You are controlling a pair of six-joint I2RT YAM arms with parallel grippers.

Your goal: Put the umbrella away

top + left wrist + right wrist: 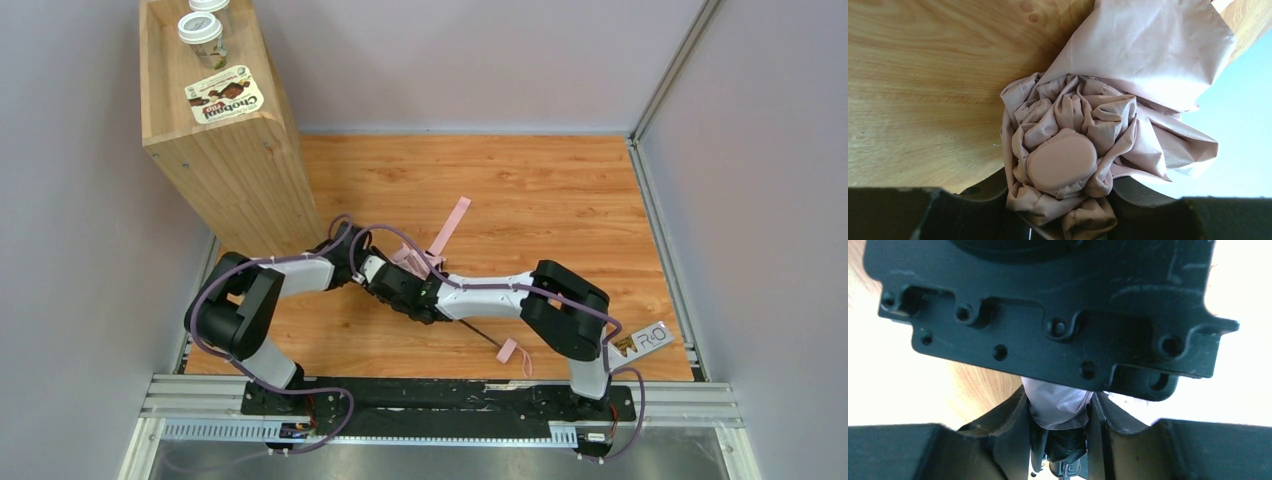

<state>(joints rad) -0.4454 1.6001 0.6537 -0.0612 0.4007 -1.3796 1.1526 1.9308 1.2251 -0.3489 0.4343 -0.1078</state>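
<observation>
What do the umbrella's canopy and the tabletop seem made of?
Umbrella canopy: thin pale pink fabric, likely synthetic, faint sheen, crumpling into soft folds. Tabletop: wood or wood-look laminate, smooth; printed or real grain cannot be told.

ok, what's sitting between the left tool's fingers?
The scrunched pink umbrella, clamped in the left tool; shows in the left wrist view.

A tall light-wood box [225, 150] stands in the upper left of the overhead view, on the back left corner of the wood-grain table [560, 190]. On its top sit two paper cups with white lids [203, 35], one behind the other, and just in front of them a Chobani Flip yogurt pack [225, 100]. A small white label [640, 338] shows at lower right.
</observation>
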